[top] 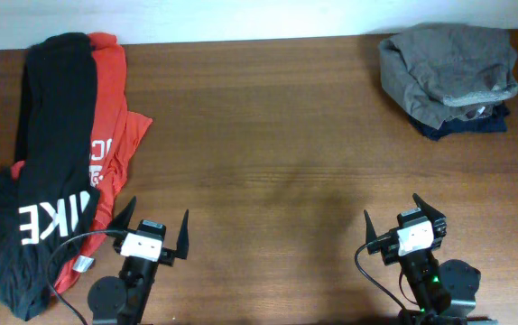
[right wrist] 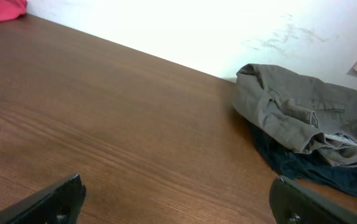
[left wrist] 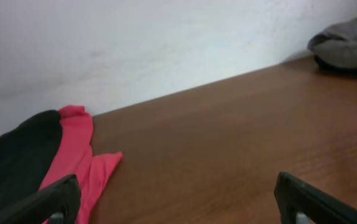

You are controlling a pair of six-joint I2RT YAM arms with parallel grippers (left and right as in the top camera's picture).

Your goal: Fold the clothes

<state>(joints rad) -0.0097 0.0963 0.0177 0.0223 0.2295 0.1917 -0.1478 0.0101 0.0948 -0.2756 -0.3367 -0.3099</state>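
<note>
Two pincers stood wide open and empty at the near edge of the bench [top: 268,135]: the left pincer [top: 158,215] just beside a black garment [top: 47,153] that lay over a red shirt [top: 110,99], the right pincer [top: 394,209] over bare wood. The shorts [top: 447,61] sat in a crumpled heap at the far right corner, on top of a small navy garment [top: 462,126] and well apart from both pincers. Folding looked not yet begun. The likeliest slip was a grab that closed on both cloths at once, since the navy one poked out right under the shorts' near side. A pinch on one loose layer could also drag the heap without spreading it, or push it against the wall at the far edge.
</note>
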